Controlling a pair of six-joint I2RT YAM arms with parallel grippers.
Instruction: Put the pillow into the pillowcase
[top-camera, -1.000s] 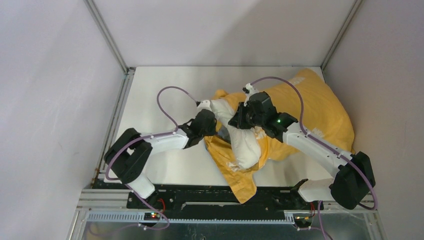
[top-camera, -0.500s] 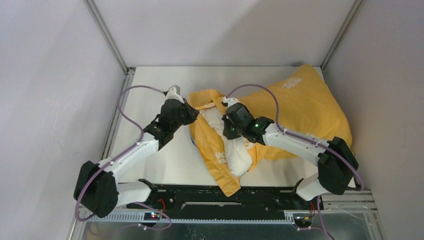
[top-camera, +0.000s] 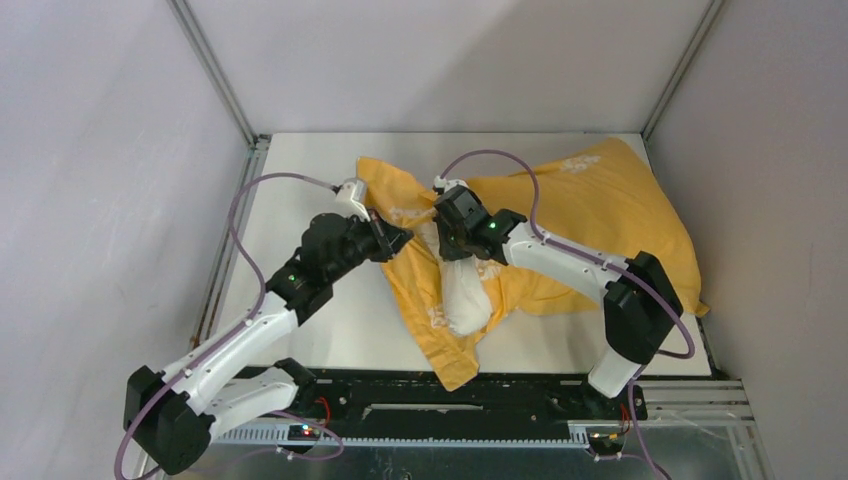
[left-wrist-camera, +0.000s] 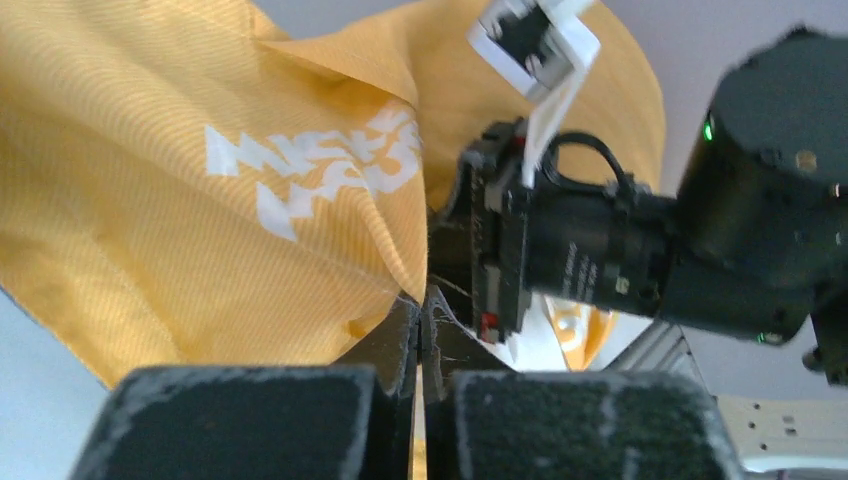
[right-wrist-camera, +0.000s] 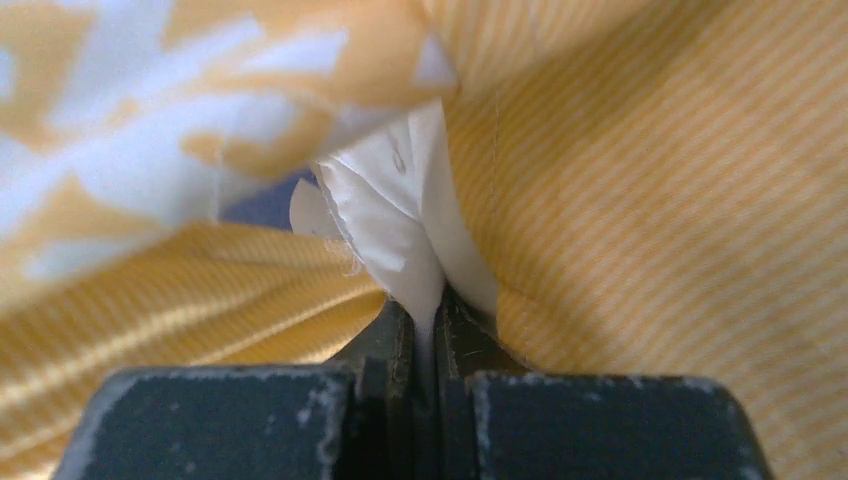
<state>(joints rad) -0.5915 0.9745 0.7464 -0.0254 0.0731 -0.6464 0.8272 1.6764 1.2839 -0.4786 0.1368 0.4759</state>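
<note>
1. My left gripper (left-wrist-camera: 420, 318) is shut tight on an edge of the pillowcase (left-wrist-camera: 200, 200), with a thin fold of orange-yellow cloth pinched at its tips.
2. My right gripper (right-wrist-camera: 437, 305) is clamped on a corner of the pillow (right-wrist-camera: 400, 220). Smooth white fabric is squeezed between the jaws, with orange cloth crowding in on every side.
3. The two grippers sit close together near the middle of the surface (top-camera: 300, 170), at the crumpled mouth of the pillowcase.
4. The pillowcase spreads from there to the far right corner. Its right part is plump and rounded, so most of the pillow is inside.
5. One white end bulges out of the mouth and hangs toward the near edge, with limp orange cloth trailing under it.
6. The case has a fine ribbed weave with white printed lettering. The pillow is plain and soft.
7. In the left wrist view the black wrist of the right arm (left-wrist-camera: 640, 260) stands just behind the held fabric.
8. A purple cable (top-camera: 270, 185) loops over each arm, and a black rail (top-camera: 400, 385) runs along the near edge.
</note>
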